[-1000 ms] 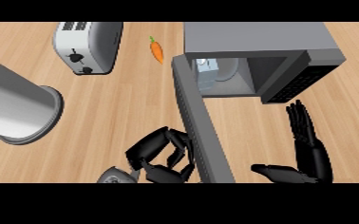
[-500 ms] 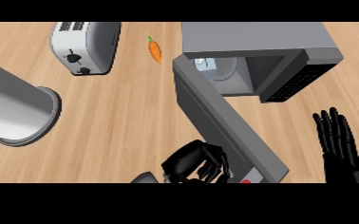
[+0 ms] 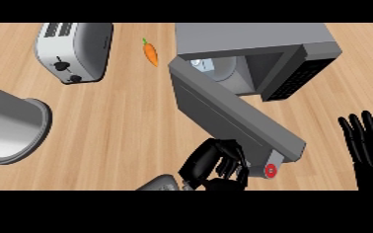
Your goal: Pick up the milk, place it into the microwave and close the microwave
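Observation:
The grey microwave (image 3: 251,37) stands at the back right with its door (image 3: 232,114) swung partway, slanting down to the right. Inside the cavity a white and blue milk carton (image 3: 205,65) shows behind the door's hinge side; most of it is hidden. My left hand (image 3: 215,164) is below the door's free end, its fingers curled against the door's outer face and holding nothing. At the right edge my right hand (image 3: 358,142) rests open, fingers pointing up, apart from the microwave.
A silver toaster (image 3: 73,49) stands at the back left and an orange carrot (image 3: 150,53) lies between it and the microwave. A round metal pot (image 3: 18,128) fills the left edge. A red button (image 3: 270,171) marks the door's end.
The door has swung round from pointing straight down to slanting right, toward the cavity. My left hand followed it to the right. My right hand drew off to the right edge.

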